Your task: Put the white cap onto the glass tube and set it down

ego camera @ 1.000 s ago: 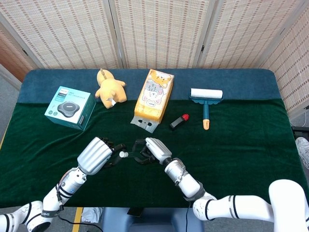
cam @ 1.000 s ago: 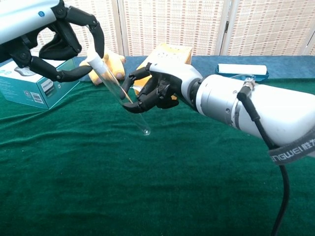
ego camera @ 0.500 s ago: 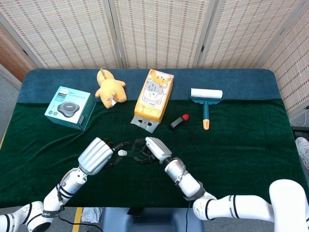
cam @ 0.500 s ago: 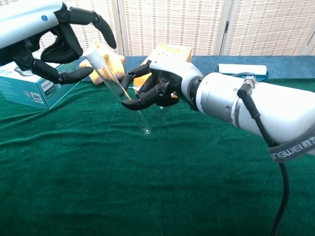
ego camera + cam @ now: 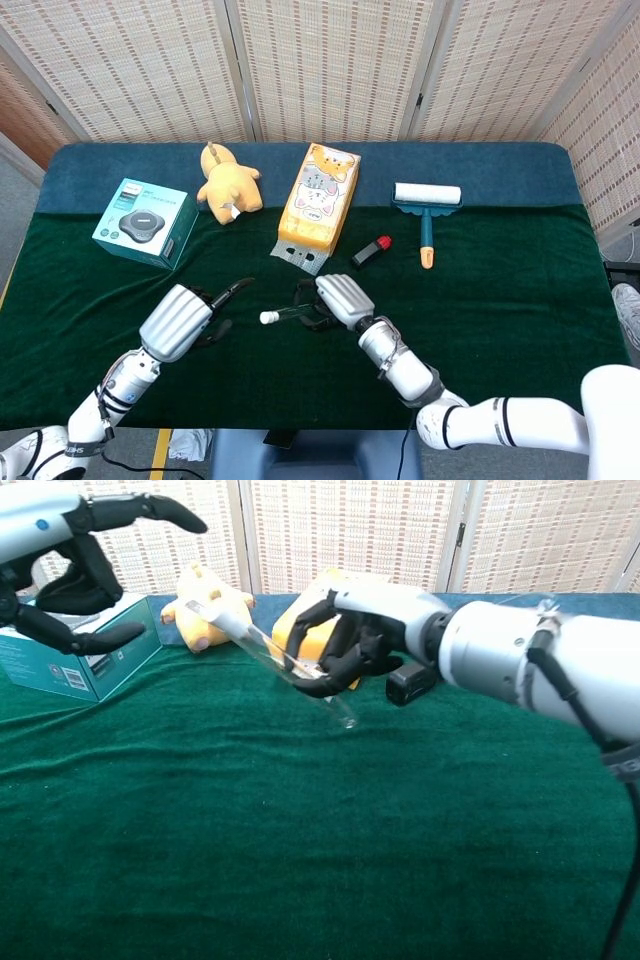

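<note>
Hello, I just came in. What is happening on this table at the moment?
The robot is capping a glass tube. Its right hand holds the glass tube above the green table, tilted, with the white cap already on the end that points toward the left hand. The left hand is open with its fingers spread, apart from the tube. The tube is not yet set down.

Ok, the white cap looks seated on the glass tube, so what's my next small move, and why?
Probably lower the right hand until the clear glass tube lies on the green cloth, then release. The white cap sits on its end, the left hand is open and apart, and the tube hangs tilted above the cloth.
</note>
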